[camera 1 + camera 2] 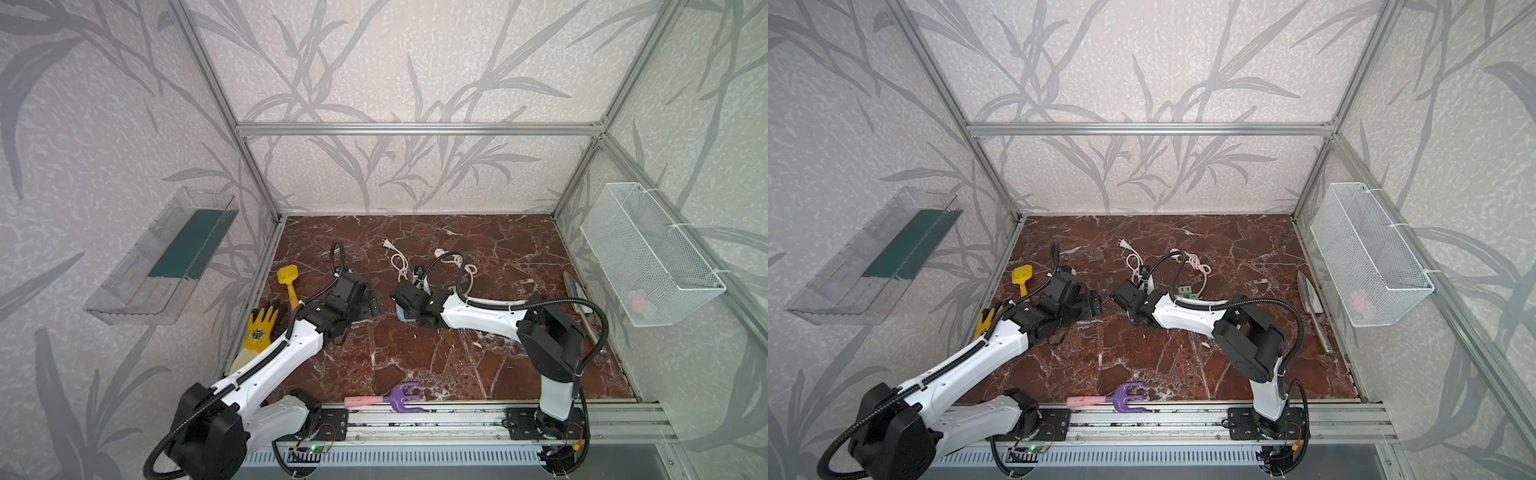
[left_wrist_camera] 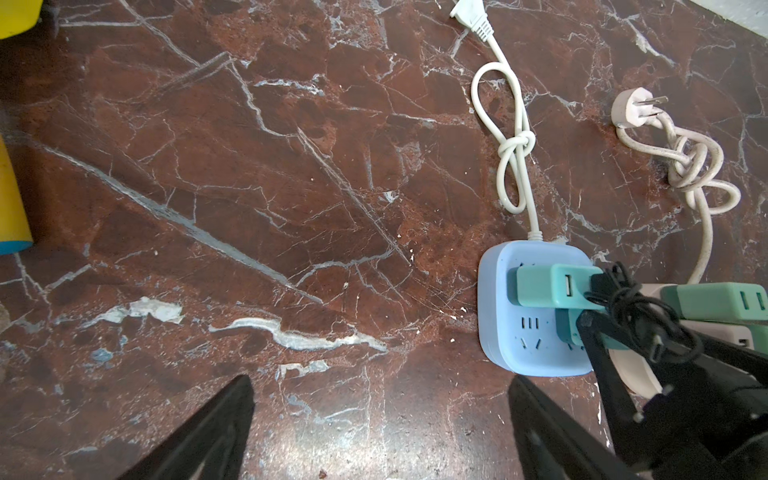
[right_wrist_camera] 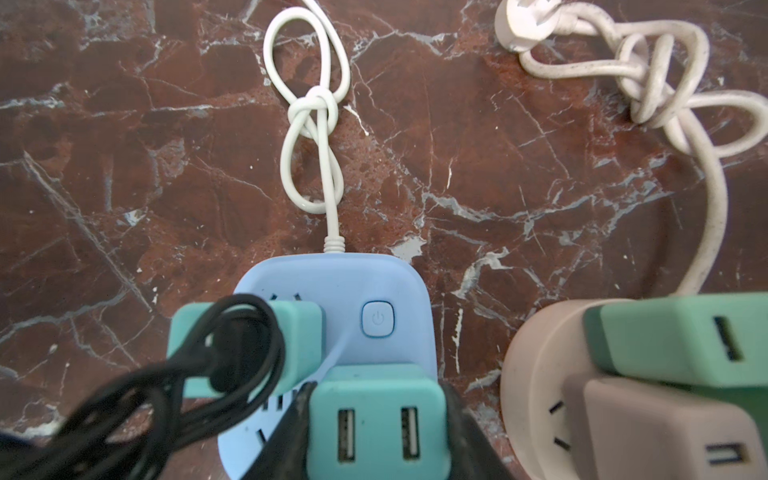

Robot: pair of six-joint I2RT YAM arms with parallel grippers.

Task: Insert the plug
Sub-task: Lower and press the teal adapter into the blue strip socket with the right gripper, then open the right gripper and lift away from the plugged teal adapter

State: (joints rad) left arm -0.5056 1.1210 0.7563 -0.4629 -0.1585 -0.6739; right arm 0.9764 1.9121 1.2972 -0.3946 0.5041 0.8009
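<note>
My right gripper (image 3: 376,392) is shut on a teal plug (image 3: 378,419) with two USB ports. It holds the plug over the near end of the blue power strip (image 3: 374,282), and the plug's pins are hidden. A second teal plug (image 3: 299,328) with a black cable sits in the same strip (image 2: 498,332). In both top views the right gripper (image 1: 401,305) points down at the strip (image 1: 402,316). My left gripper (image 2: 380,386) is open with nothing between its fingers. It hangs over bare marble just left of the strip, also seen in a top view as the left gripper (image 1: 1092,303).
A beige round strip (image 3: 536,374) with a green plug (image 3: 665,332) lies beside the blue one. Knotted white cords (image 1: 399,262) trail behind. A yellow shovel (image 1: 289,282) and glove (image 1: 259,328) lie left, a purple rake (image 1: 390,398) in front, a trowel (image 1: 1312,299) right.
</note>
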